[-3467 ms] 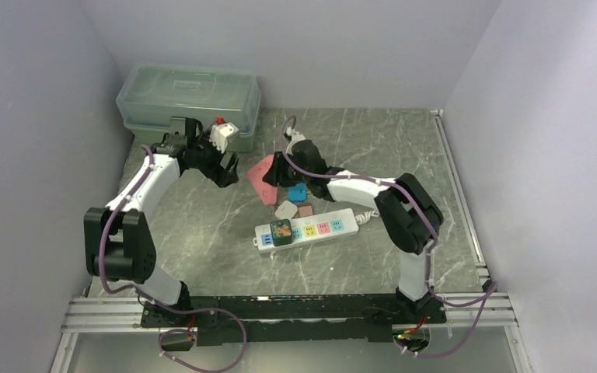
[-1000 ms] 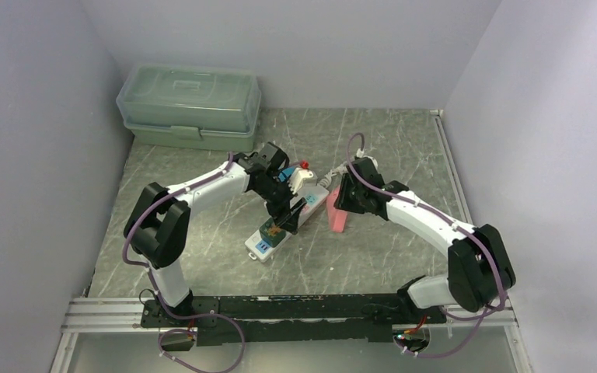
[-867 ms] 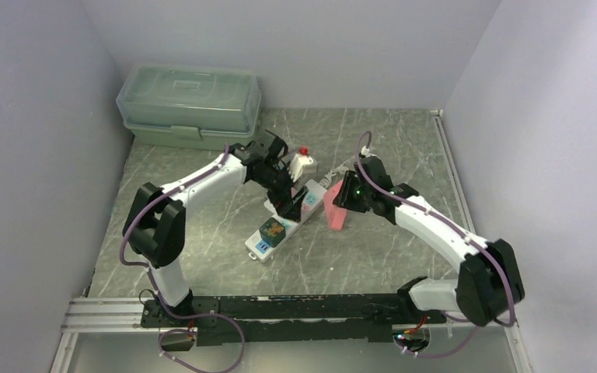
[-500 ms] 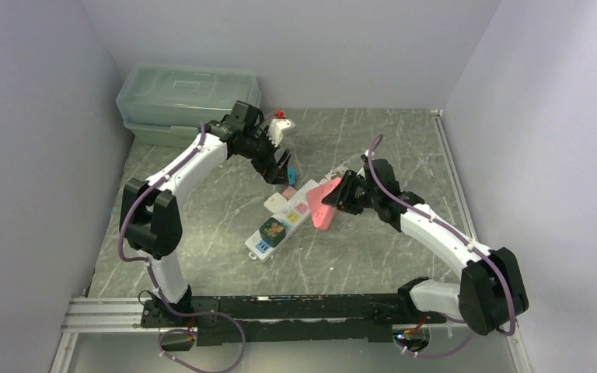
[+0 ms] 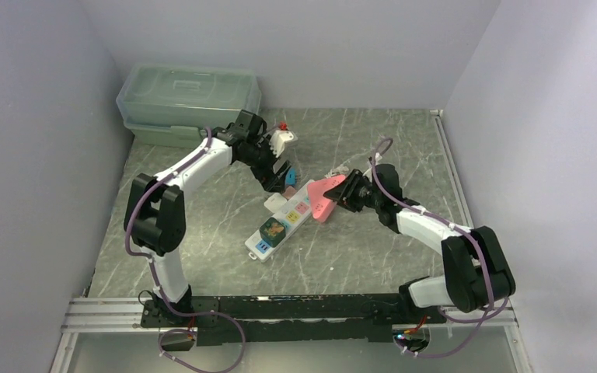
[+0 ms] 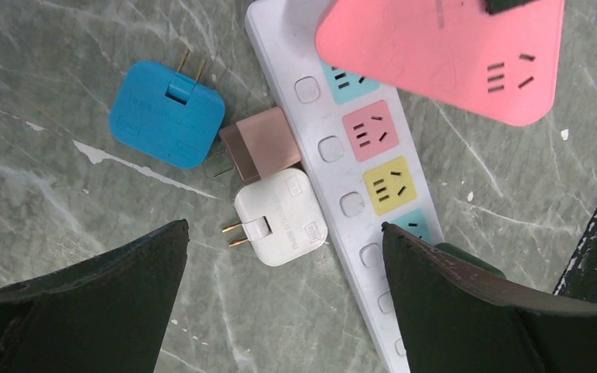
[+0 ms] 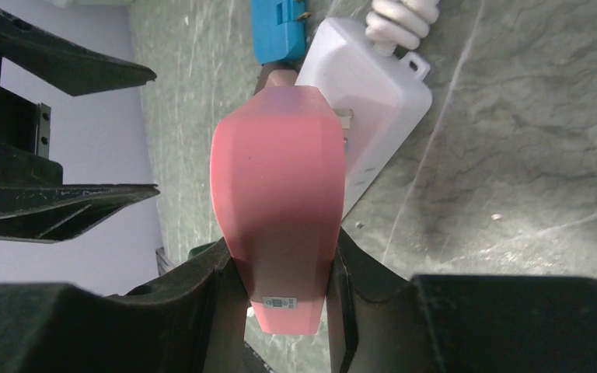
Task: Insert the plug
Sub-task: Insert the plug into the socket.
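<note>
A white power strip with coloured sockets lies diagonally mid-table, with a green plug seated near its near end. A blue plug, a brown plug and a white plug lie loose on the table left of the strip. My left gripper is open and empty, hovering above the white plug; in the top view it is over the loose plugs. My right gripper is shut on a pink triangular adapter, held over the strip's far end.
A green lidded box stands at the back left. The strip's white cable coils at its far end. Walls close in the left, back and right. The arms' mounting rail runs along the near edge.
The left gripper lifted off the strip, swung to the back left, and now hovers open over the loose plugs. The right gripper carried the pink adapter left, over the strip's far end.
</note>
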